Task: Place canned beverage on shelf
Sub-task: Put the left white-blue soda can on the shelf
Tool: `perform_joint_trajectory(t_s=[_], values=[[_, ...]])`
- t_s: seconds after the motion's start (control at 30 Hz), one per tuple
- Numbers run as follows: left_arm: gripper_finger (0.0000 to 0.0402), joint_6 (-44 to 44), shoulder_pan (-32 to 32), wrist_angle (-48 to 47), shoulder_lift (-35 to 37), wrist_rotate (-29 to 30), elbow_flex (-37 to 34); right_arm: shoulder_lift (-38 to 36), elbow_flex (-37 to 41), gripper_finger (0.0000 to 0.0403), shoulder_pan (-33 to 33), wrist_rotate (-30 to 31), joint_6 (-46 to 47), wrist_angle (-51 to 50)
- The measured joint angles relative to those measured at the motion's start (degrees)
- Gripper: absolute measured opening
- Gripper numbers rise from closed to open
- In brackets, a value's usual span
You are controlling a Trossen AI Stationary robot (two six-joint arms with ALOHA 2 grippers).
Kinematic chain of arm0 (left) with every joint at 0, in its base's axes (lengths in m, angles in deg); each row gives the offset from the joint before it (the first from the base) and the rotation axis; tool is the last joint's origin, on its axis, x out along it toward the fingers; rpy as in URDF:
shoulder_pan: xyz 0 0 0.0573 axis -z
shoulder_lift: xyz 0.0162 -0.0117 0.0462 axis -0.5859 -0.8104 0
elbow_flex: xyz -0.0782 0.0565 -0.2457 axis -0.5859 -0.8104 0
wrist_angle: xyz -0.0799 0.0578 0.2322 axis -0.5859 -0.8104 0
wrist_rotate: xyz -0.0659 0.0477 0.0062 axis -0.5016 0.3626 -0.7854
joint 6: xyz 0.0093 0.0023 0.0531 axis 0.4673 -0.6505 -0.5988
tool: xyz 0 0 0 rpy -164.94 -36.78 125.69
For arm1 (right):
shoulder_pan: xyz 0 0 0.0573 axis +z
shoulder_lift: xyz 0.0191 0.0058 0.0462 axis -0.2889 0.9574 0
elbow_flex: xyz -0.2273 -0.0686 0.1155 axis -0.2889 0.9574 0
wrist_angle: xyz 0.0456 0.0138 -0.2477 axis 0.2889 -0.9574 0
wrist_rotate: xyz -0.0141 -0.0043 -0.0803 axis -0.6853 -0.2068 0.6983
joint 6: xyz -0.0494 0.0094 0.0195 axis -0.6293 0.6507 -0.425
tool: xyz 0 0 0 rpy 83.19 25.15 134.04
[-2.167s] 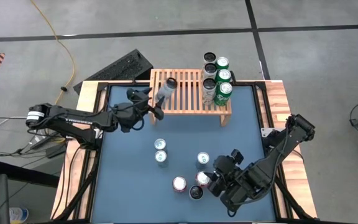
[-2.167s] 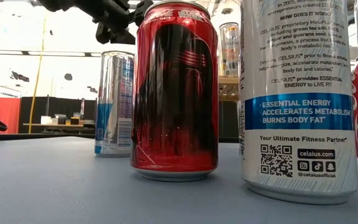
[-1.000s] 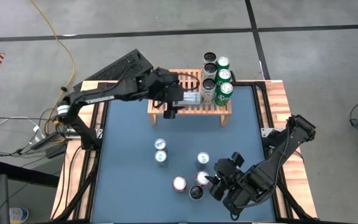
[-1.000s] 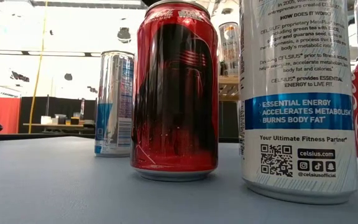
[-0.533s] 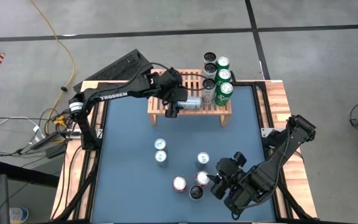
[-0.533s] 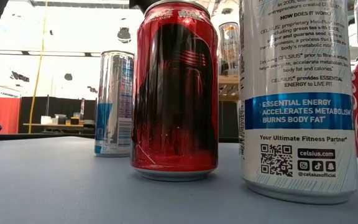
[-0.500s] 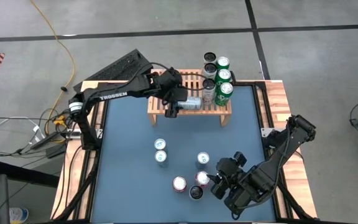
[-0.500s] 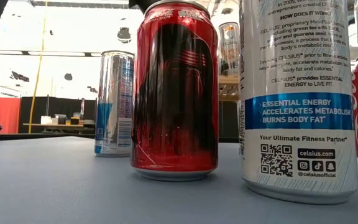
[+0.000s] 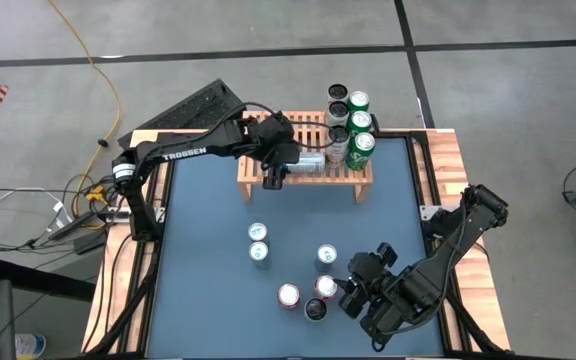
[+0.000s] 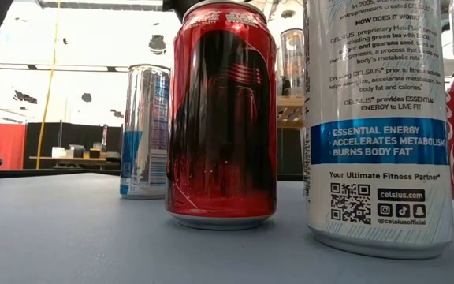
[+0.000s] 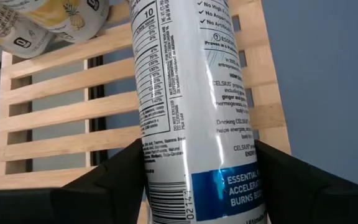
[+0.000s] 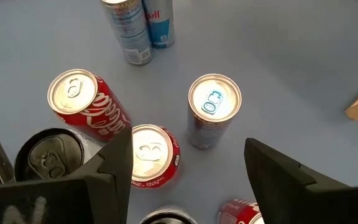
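Note:
The shelf [image 9: 313,128] stands at the table's far edge, with several cans [image 9: 358,122] upright on its right end. My left gripper [image 9: 286,162] is over the middle of the shelf, shut on a tall white can [image 9: 310,160] that leans toward those standing cans. Its slats [image 11: 55,106] show under the can [image 11: 191,93] in the left wrist view. My right gripper [image 9: 348,290] hangs open above the loose cans at the table's near right. It touches none of them, and a red can [image 12: 154,152] shows between its fingers. My left gripper pinches the white can's lower body beside the blue band [image 11: 247,183] between its two fingers, one on each side. The fingers slant down from the table's left and lie across the can. The can is tilted, top toward the right; whether its bottom touches the slats, I cannot tell.
Loose cans stand on the blue table: two [image 9: 258,242] near the middle and several [image 9: 313,290] under my right gripper. In the low view a red can [image 10: 223,110] and a white can [image 10: 377,118] fill the foreground. A black wedge lies beyond the far left corner.
My left gripper has moved a little further right over the shelf and down, tipping more steeply, with the white can still between its fingers. The can now lies closer to the standing cans.

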Motion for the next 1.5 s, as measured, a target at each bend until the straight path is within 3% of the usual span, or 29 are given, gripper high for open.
perform_joint_trajectory(t_s=[0.17,0.57,0.8,0.97,1.1,1.2,1.33,1.43,1.5], values=[[0.0238,1.4,0.0,-2.5,0.3,-0.8,-0.1,0.0,0.0,0.0244,0.0,0.0,0.2,0.5],[0.0239,10.1,-2.1,-2.2,10.0,-11.6,-0.3,0.0,0.0,0.0244,0.2,1.9,1.0,1.1],[0.0239,15.5,-3.4,7.4,17.3,-29.9,-0.4,0.0,0.0,0.0244,0.2,5.9,0.9,1.2],[0.0239,22.5,-6.8,28.5,25.5,-41.3,-10.8,0.0,0.0,0.0244,0.2,7.4,0.9,1.3],[0.0239,35.9,-9.8,59.8,32.5,-46.3,-29.0,0.0,0.0,0.0244,0.1,7.5,0.9,1.6],[0.0239,49.2,-12.2,87.3,35.8,-45.3,-43.4,0.0,0.0,0.0244,-0.4,7.5,0.9,2.1],[0.0239,60.8,-15.9,114.4,36.7,-38.8,-58.2,0.0,0.0,0.0244,-1.0,7.4,0.9,2.9],[0.0239,63.8,-18.2,125.4,36.9,-36.4,-65.2,0.0,0.0,0.0244,-1.6,7.1,0.3,3.7],[0.0239,63.7,-19.0,126.7,36.9,-36.1,-68.0,0.0,0.0,0.0244,-1.9,7.0,-0.7,4.7]])
